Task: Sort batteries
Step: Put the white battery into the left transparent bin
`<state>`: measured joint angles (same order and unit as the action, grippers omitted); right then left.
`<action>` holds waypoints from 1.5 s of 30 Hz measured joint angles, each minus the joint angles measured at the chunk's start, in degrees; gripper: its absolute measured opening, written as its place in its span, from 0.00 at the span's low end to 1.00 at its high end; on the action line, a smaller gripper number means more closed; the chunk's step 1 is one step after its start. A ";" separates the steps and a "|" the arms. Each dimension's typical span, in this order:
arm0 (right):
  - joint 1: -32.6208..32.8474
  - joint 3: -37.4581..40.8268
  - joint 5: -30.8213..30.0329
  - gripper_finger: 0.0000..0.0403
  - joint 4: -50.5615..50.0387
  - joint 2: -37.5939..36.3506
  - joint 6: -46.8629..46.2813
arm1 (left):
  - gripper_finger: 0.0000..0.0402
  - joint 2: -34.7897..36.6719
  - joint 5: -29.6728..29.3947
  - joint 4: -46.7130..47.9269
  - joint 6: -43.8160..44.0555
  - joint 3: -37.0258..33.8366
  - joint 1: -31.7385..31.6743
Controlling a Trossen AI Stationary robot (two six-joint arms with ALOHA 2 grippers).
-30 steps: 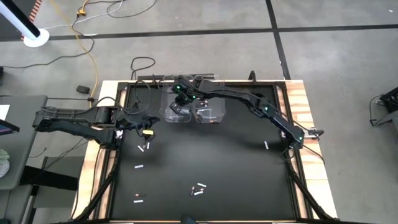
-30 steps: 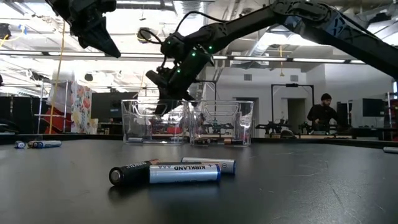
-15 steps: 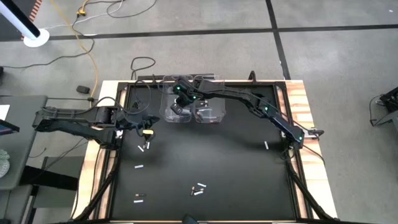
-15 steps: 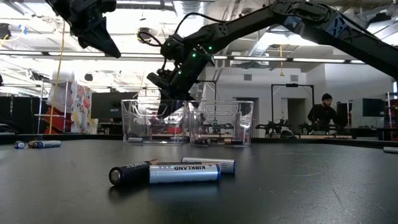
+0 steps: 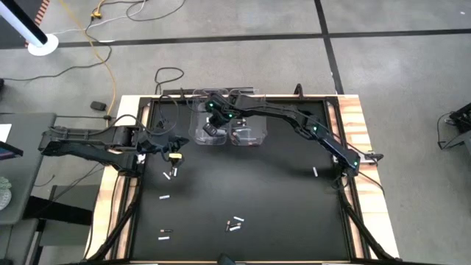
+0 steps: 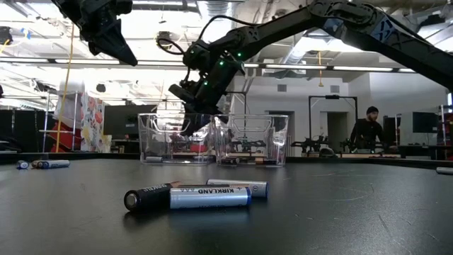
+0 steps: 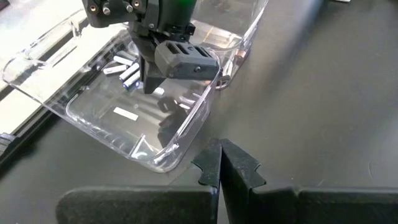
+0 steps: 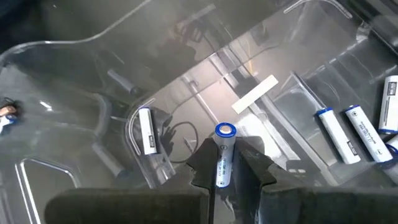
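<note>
A white battery (image 8: 223,163) is gripped upright between the fingers of the right end effector (image 8: 225,168), which is held over the left clear bin (image 5: 208,125), where more batteries (image 8: 339,135) are lying. The left end effector (image 7: 220,167), clenched on nothing, is held beside that bin. Other batteries (image 6: 190,196) are scattered on the counter (image 5: 257,191), well apart from the bin.

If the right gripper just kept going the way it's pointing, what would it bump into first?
The right gripper, shut on a battery, points down into the left clear bin. Going straight on, the battery would probably meet the bin's floor first; depth is hard to judge.
</note>
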<state>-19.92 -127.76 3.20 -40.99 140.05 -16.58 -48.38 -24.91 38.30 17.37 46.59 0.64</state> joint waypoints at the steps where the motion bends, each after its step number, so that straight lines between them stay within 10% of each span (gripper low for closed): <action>1: -0.08 0.00 0.00 0.14 -0.06 0.00 0.02 | 0.00 0.00 0.00 0.00 0.00 0.00 0.00; 33: -0.27 -0.18 0.00 0.35 -1.27 -1.07 1.88 | 0.00 0.00 0.04 -0.02 0.01 0.00 0.00; 45: -1.66 -5.22 -0.71 0.33 -24.61 -12.71 7.19 | 0.00 -0.51 0.09 -0.17 0.41 0.00 -0.02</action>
<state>-21.58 -132.99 2.49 -65.59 127.33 -9.39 -48.89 -24.82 38.13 17.78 46.59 0.62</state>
